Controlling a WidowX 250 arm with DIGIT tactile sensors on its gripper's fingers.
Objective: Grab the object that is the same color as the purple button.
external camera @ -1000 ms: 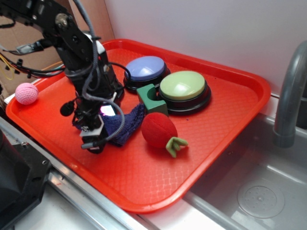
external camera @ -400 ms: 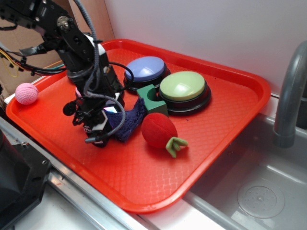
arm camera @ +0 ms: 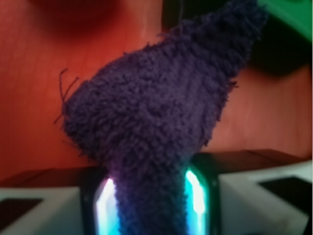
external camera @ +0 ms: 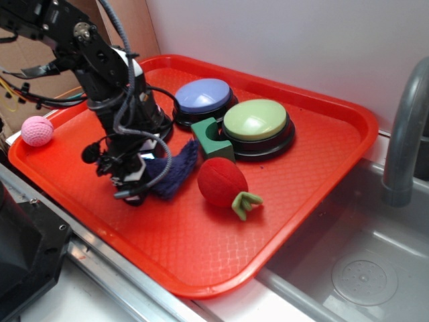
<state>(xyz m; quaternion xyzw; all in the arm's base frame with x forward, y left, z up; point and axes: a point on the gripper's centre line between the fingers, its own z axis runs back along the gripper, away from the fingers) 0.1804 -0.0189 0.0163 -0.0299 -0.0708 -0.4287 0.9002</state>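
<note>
A dark purple-blue fuzzy rag (external camera: 167,169) lies near the middle of the red tray (external camera: 201,241), and my gripper (external camera: 137,176) is shut on its left end. The wrist view shows the rag (arm camera: 156,112) pinched between my two glowing fingers (arm camera: 105,205), its pointed end reaching away over the tray floor. The purple button (external camera: 202,96), a periwinkle dome on a black base, stands at the back of the tray behind my arm.
A green-topped button (external camera: 255,121) stands right of the purple one. A green block (external camera: 212,139) and a red plush ball (external camera: 222,182) sit just right of the rag. A pink ball (external camera: 36,130) rests on the tray's left rim. A sink (external camera: 362,268) and faucet (external camera: 403,134) are at right.
My gripper has shifted slightly and closed on the rag. The rag's free end still lies by the green block. The pink glow between the fingers is still visible.
</note>
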